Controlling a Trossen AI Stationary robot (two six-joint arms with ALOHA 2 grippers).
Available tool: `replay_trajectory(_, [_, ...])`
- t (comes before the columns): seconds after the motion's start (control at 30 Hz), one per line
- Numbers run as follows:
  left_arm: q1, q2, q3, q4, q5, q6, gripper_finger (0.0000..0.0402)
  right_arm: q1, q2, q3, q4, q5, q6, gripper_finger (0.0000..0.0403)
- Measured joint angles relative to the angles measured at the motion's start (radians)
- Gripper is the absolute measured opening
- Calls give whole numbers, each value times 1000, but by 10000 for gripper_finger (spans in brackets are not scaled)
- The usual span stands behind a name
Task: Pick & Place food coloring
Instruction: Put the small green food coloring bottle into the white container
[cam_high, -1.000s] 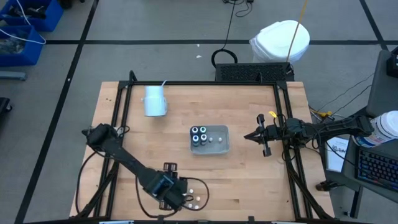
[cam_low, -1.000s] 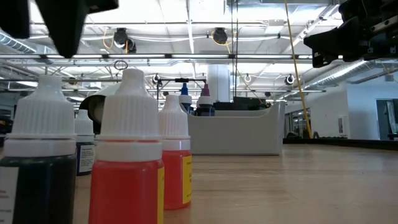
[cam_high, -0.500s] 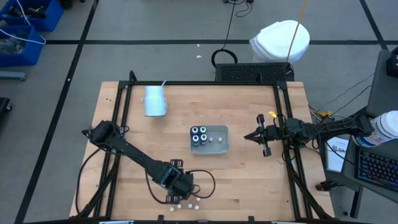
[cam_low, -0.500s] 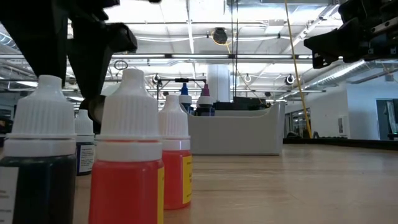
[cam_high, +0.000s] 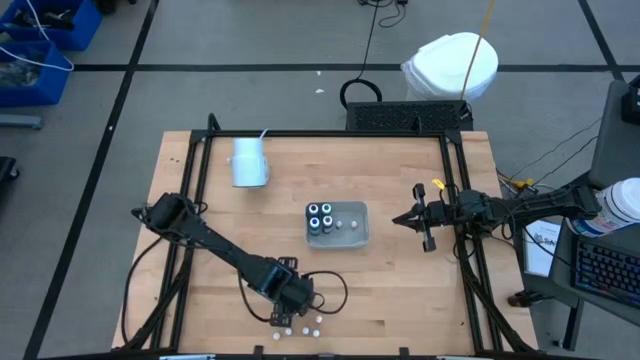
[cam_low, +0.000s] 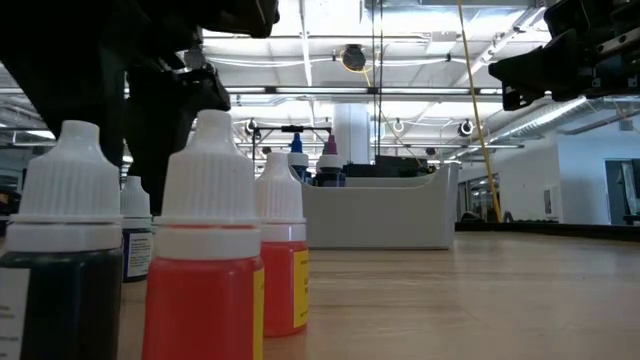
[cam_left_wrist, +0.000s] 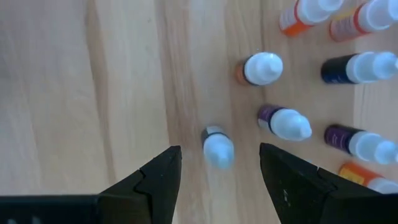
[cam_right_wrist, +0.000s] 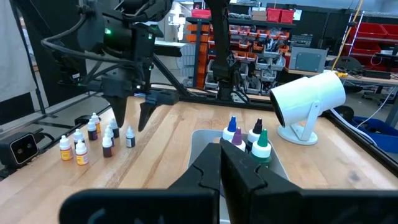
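Observation:
Several tiny white-capped food coloring bottles (cam_left_wrist: 273, 68) stand upright in a loose group (cam_high: 302, 325) near the table's front edge. My left gripper (cam_left_wrist: 219, 158) hangs open above them, pointing steeply down. One finger stands on each side of one white-capped bottle (cam_left_wrist: 217, 148) at the group's edge, above it and clear of it. The right wrist view shows the same gripper (cam_right_wrist: 131, 126) over that bottle (cam_right_wrist: 129, 138). Other bottles (cam_high: 320, 217) stand in the grey tray (cam_high: 358, 234) at mid-table. My right gripper (cam_high: 398, 219) waits shut at the table's right side, pointing level.
A white lamp stands at the far left of the table. The black frame rails (cam_high: 195, 180) run along the table's left and right sides. A cable loop (cam_high: 335, 290) hangs from the left arm.
My left gripper has come down toward the group of bottles at the front edge, shifting a little toward the table's right and tipping more steeply downward. Its fingers have stayed open. No bottle has moved.

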Motion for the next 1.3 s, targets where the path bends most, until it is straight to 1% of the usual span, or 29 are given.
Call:
replay_trajectory(0.17, [-2, 0, -37, 42, 3, 5, 218, 0, 0, 0, 0, 0, 0, 0])
replay_trajectory(0.6, [0, 10, -41, 96, 0, 20, 218, 0, 0, 0, 0, 0, 0, 0])
replay_trajectory(0.83, [3, 57, -41, 98, 26, 39, 218, 0, 0, 0, 0, 0, 0, 0])
replay_trajectory(1.3, [19, 55, 10, 44, 28, 45, 218, 0, 0, 0, 0, 0, 0, 0])
